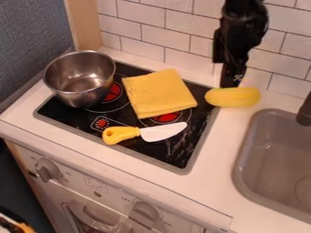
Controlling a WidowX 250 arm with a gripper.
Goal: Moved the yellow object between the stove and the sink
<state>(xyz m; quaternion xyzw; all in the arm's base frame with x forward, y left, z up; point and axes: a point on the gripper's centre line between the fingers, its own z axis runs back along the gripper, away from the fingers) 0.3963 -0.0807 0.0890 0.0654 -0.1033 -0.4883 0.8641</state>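
**Yellow object (233, 97) seen at the lower end of the hand (231, 83), between stove (184, 157) and sink (260, 143)**

One end of the yellow object is seen over the stove's edge. Whether it is gripped, or the hand open or closed, cannot be told. Left of the hand in the view, a folded yellow cloth (159, 93) is laid on the stove, with a yellow-handled knife (163, 133) nearer the camera and a metal pot (82, 88) farther left.

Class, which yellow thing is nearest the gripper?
The oblong yellow object, right at the lower end of the gripper, near the sink; the yellow cloth and yellow-handled knife lie farther off, on the stove.
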